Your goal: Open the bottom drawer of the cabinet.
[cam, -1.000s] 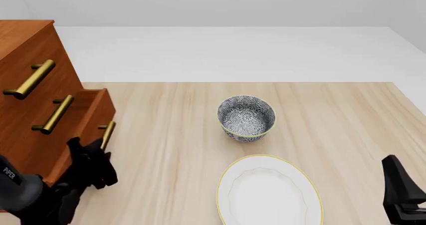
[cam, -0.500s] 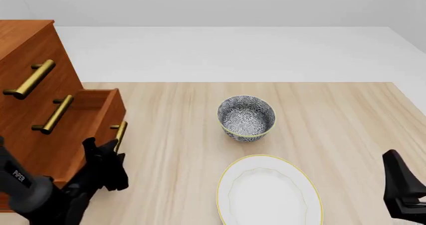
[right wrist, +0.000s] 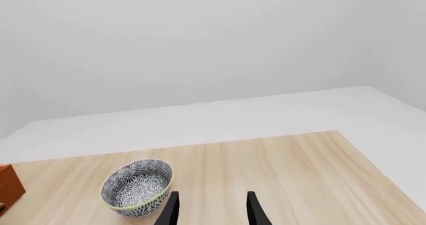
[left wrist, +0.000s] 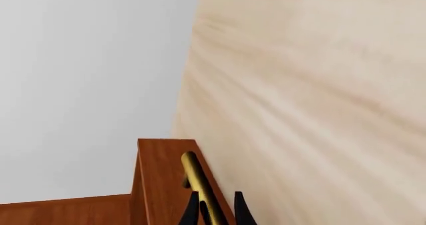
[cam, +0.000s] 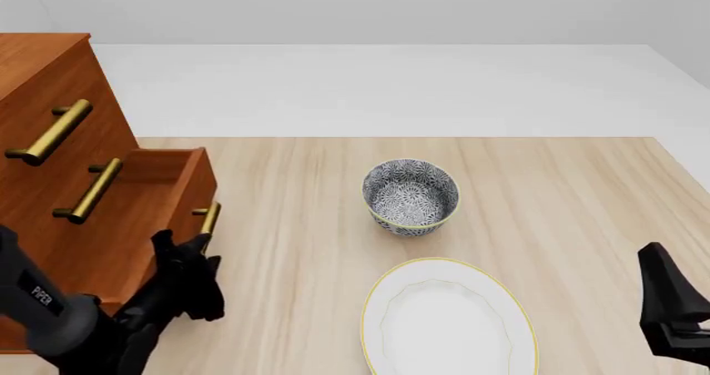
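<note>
Front view is showing the cabinet (cam: pixel 50 142) standing at the far left of the desk (cam: pixel 554 192), its two upper drawers sitting flush while the bottom drawer (cam: pixel 145 204) is jutting out toward the desk's middle, partly pulled open. The left end effector (cam: pixel 194 263) is gripping the brass handle (cam: pixel 208 221) on that drawer's front; in the left wrist view its two dark fingertips (left wrist: pixel 193 212) are sitting tight on either side of the bar (left wrist: pixel 199 185), clenched around it. Just right of the drawer, bare wood is stretching across to a patterned bowl (cam: pixel 411 196) standing upright near the desk's center. Nearer the camera and a little to the right, a white plate (cam: pixel 450 321) with a yellow rim is lying flat, close to the bowl but not touching it. At the far right edge, the right end effector (cam: pixel 671 313) is hanging above the desk, well apart from everything; the right wrist view is showing its fingers (right wrist: pixel 253 207) spread apart and holding nothing, with the bowl (right wrist: pixel 136 187) beyond them.
</note>
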### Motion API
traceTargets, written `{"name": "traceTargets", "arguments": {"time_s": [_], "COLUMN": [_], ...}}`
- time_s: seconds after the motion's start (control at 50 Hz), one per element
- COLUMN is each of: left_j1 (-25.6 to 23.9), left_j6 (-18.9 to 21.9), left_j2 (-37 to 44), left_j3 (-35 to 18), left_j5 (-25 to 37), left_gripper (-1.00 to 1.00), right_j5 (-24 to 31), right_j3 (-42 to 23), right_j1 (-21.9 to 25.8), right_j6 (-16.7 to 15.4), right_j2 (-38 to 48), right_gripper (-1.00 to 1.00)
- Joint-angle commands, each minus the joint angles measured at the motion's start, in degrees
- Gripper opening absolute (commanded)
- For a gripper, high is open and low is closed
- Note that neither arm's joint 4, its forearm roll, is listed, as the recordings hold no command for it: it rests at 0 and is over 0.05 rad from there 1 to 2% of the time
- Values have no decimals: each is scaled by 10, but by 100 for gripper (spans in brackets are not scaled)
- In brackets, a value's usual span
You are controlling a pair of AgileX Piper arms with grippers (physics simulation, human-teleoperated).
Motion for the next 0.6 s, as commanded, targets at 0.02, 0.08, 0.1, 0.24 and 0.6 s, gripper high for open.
{"name": "traceTargets", "arguments": {"time_s": [0.02,0.08,0.1,0.24,0.6], "left_j1": [-49,-53,-54,-60,-65], "left_j6": [8,10,10,12,12], "left_j2": [-10,-9,-8,-9,1], "left_j3": [-15,-15,-15,-17,-24], "left_j5": [-21,-21,-21,-21,-21], "left_gripper": [-100,-100,-100,-100,-100], "right_j5": [2,2,2,5,20], "right_j3": [-4,-5,-5,-8,-15], "right_j1": [0,0,0,1,2], "right_j6": [1,1,1,1,2], "right_j2": [2,3,3,2,-5], "right_gripper": [100,100,100,100,100]}}
